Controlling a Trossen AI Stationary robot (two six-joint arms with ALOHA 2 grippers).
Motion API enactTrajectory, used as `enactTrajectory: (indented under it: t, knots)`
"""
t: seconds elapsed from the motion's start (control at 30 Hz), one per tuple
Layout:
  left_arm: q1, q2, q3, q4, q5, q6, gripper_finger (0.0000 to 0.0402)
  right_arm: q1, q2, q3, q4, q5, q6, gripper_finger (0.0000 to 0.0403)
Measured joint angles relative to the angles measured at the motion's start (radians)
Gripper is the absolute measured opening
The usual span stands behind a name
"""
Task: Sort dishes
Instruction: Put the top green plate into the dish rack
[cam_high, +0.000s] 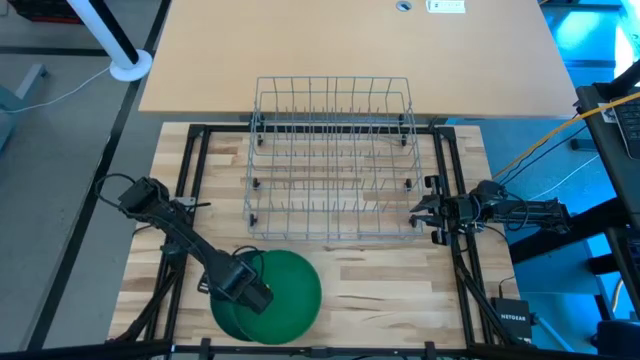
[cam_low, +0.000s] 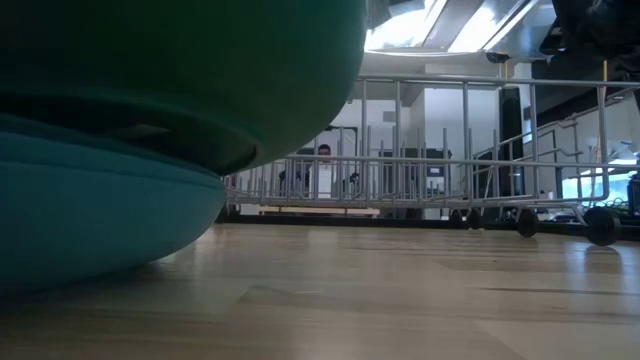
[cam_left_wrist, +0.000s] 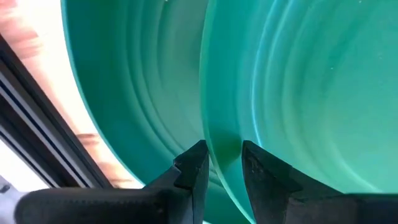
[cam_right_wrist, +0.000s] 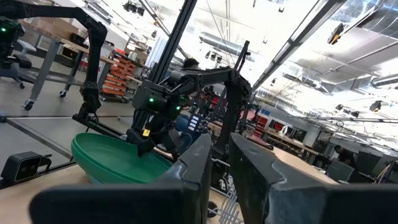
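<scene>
Tabletop (cam_high: 400, 290); left hand (cam_left_wrist: 224, 163) part open around plate (cam_left_wrist: 298, 93) rim.

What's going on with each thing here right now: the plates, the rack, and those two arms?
Top green plate: rim between the open left fingers, resting on the plate below.
Plate stack: flat on the table.
Wire dish rack: upright, no plates in it.
Left tool: part open around the top plate's rim.
Right tool: beside the rack, holding nothing.

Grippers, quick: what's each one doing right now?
Left gripper: part open around the rim of the top green plate of the stack.
Right gripper: empty, fingers nearly together, by the wire rack.
</scene>
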Motion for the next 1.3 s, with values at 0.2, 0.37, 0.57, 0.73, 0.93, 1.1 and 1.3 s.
enactTrajectory:
  t: [0.2,0.37,0.57,0.73,0.93,1.1,1.3]
  knots:
    - [0.015,0.000,0.001,-0.032,0.078,-0.001,0.0076,0.000,0.000,0.000,0.000,0.000,0.000,0.0062]
    - [0.019,0.000,0.005,-0.078,0.099,0.003,0.0014,0.000,0.000,0.000,0.000,0.000,0.000,0.0062]
    - [0.019,0.000,0.005,-0.037,0.105,0.051,0.0030,0.000,0.000,0.000,-0.006,0.000,0.000,0.0062]
    - [0.019,0.000,0.005,-0.035,0.105,0.055,0.0056,0.000,0.000,0.000,-0.008,0.000,0.000,0.0062]
    - [0.019,0.000,0.005,-0.018,0.104,0.048,0.0102,0.000,0.000,0.000,-0.008,0.000,0.000,0.0062]
    - [0.019,0.000,0.005,0.009,0.103,0.046,0.0127,0.000,0.000,0.000,-0.011,0.000,0.000,0.0062]
    - [0.018,0.000,-0.002,0.010,0.100,0.021,0.0119,0.000,0.000,0.000,-0.036,0.000,0.000,0.0062]
